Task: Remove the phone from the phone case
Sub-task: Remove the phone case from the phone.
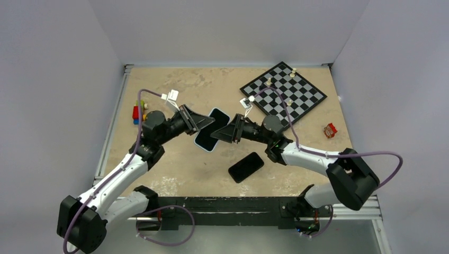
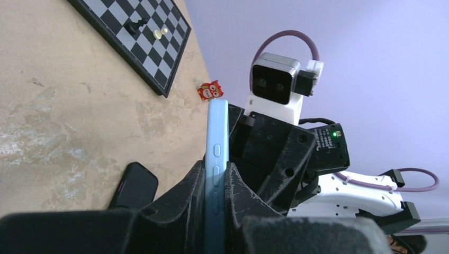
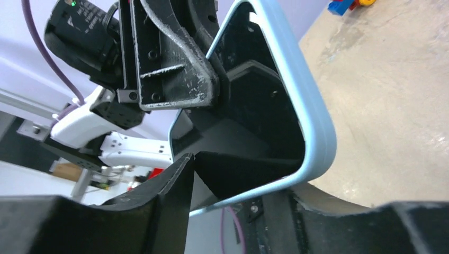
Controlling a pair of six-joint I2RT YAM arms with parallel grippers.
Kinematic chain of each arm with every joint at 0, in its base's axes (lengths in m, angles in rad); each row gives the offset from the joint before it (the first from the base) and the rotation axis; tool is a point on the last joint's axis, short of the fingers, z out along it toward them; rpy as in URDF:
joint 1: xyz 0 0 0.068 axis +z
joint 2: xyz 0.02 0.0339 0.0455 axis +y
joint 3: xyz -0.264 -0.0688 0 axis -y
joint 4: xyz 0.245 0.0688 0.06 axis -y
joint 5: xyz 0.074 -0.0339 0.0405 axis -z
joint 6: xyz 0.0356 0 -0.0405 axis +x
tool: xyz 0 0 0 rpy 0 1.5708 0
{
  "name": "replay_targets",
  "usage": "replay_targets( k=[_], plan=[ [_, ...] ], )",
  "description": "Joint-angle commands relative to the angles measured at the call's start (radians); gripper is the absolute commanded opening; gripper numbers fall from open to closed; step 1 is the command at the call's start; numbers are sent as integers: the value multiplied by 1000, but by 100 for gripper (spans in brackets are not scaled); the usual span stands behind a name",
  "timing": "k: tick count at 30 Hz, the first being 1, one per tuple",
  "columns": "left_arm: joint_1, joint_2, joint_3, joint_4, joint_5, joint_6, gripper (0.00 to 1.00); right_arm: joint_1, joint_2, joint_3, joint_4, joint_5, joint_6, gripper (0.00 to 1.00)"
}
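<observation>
Blue phone case (image 1: 212, 129) up in air, middle of scene. Looks filled, hard to be sure. Left gripper (image 1: 210, 121) squeezed tight on it, right gripper still closing. Black phone (image 1: 246, 166) flat on tan table (image 1: 174, 164), near side. Chessboard (image 1: 283, 92) far right. Pale walls (image 1: 53, 79) around.

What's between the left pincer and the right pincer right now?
The light blue phone case, held by the left pincer, with the right pincer still closing on it; clearest in the top view.

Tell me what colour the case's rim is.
Light blue. The case shows its rim best in the right wrist view.
</observation>
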Motion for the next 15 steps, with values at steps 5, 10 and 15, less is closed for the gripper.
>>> replay_targets(
  k=[5,10,15],
  plan=[
    [5,-34,31,42,37,29,0,19,67,12,262,5,65,0],
    [5,-27,170,-339,101,273,33,18,7,16,133,-10,-40,0],
    [5,-21,176,-380,227,361,38,18,-38,57,15,-96,-132,0]
  ],
)
